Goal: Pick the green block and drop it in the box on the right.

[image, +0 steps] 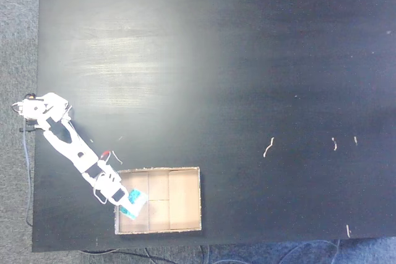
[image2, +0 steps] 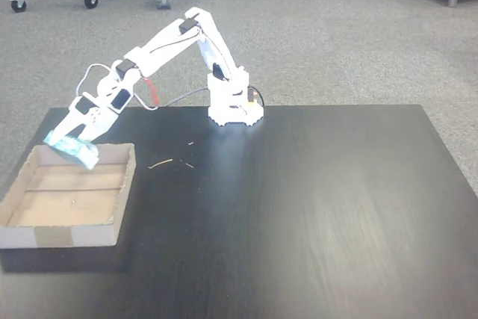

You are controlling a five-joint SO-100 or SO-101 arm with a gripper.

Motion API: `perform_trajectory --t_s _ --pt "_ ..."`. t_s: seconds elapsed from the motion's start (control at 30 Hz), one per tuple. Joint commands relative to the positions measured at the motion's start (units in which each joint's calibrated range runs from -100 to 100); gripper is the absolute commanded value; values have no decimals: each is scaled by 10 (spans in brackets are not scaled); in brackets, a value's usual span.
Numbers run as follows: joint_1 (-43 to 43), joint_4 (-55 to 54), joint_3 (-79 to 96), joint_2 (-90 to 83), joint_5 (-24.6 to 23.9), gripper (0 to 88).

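While my white arm [image2: 168,39] reaches out from its base [image2: 234,106] at the table's edge, my tool [image2: 72,142] hangs over the near-arm end of the cardboard box [image2: 67,235], clamped on the green block [image2: 72,149]. The block is tilted and held above the box's floor, just inside the rim, not touching the cardboard as far as I can tell. In a fixed view from above, my tool [image: 132,203] and the green block [image: 135,203] sit over the left end of the box [image: 185,199], which lies near the lower edge of the black table [image: 247,78]. A few pale scraps [image: 268,147] lie on the table well apart from the box.
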Motion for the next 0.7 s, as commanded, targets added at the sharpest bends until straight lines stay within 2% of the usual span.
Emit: perform_trajectory --t_s 0.0,0.1,0.17,0.2,0.23,0.27,0.3,0.4,0.47,0.5,0.57,0.6,0.63,0.67 --pt "4 -6 -88 45 6 111" --pt "0 -7 -154 101 12 89" --pt "-9 -7 -155 102 13 131" --pt "-13 -6 -148 95 12 177" --pt "-18 1 -142 88 10 309" --pt "-22 18 -134 80 7 483" --pt "-26 24 -118 66 11 577" --pt "-39 25 -4 -28 12 580" --pt "-62 87 89 -161 1 538" --pt "-83 142 143 -256 -3 473" --pt "-148 236 257 -460 -7 225" --pt "-189 253 328 -560 -13 62" --pt "-237 287 394 -656 -23 1" --pt "-284 327 446 -740 -34 1"
